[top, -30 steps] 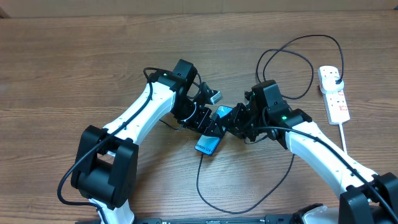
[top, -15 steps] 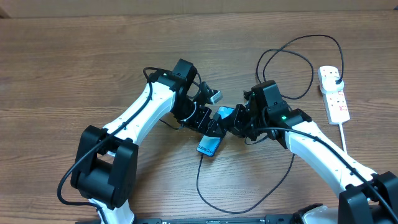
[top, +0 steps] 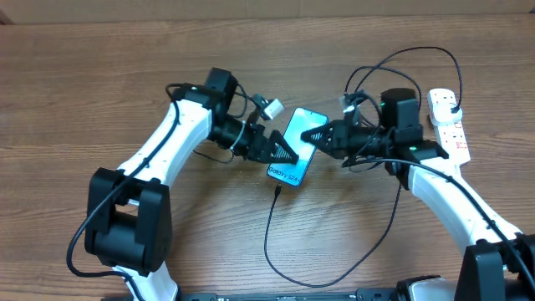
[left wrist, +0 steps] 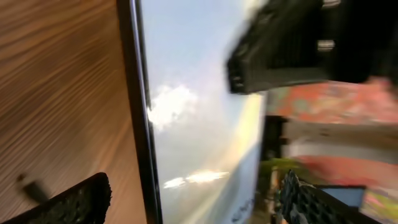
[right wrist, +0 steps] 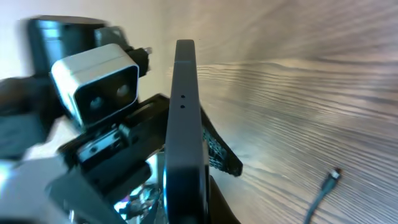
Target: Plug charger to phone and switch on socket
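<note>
left hand (top: 288,154) — spread wide open | right hand (top: 311,137) — pinched shut | tips facing, close together

The counter (top: 84,75) is covered in a warm brown wood grain with fine darker streaks. The phone (top: 303,123) is shown with a light blue screen and a dark frame. The charger cable (top: 267,238) is black throughout. The socket strip (top: 451,134) is white, marked with red. The arms (top: 167,142) are finished in white and black.

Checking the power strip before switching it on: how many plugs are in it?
1: a white plug with a black cable in the far end of the white power strip; none appears hidden.
</note>
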Available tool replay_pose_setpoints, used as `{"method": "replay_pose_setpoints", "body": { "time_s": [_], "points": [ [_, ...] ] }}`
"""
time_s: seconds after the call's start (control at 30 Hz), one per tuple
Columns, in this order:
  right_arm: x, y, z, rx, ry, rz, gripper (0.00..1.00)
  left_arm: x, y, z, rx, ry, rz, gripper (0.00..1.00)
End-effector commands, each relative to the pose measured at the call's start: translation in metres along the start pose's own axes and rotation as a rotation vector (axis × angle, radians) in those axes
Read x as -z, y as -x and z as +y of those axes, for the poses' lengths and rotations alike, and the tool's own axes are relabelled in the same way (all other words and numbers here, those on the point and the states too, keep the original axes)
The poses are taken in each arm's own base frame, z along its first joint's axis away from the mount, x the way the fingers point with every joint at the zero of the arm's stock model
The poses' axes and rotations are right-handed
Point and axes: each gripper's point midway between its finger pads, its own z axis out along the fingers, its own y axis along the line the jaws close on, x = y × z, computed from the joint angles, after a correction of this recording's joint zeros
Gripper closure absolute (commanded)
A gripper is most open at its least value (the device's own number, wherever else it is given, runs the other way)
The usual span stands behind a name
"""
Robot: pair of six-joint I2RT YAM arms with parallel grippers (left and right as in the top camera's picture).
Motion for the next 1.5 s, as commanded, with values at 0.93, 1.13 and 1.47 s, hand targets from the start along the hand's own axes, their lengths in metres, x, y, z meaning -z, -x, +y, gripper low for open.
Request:
{"method": "replay_pose_setpoints", "body": {
  "time_s": [0.93, 1.13, 1.47],
  "points": [
    [0.007, 0.018, 0.048, 0.211, 0.166, -0.035, 0.96, 0.021, 0.024, -0.072, -0.204, -0.4, -0.152, 0.51],
    [0.006, 0.017, 0.047, 0.208, 0.164, -0.032, 0.96, 0.021, 0.024, -0.072, -0.195, -0.4, -0.15, 0.6],
    [0.007, 0.011, 0.051, 0.212, 0.192, 0.004, 0.84, 0.02, 0.024, -0.07, -0.196, -0.388, -0.146, 0.96]
  ]
}}
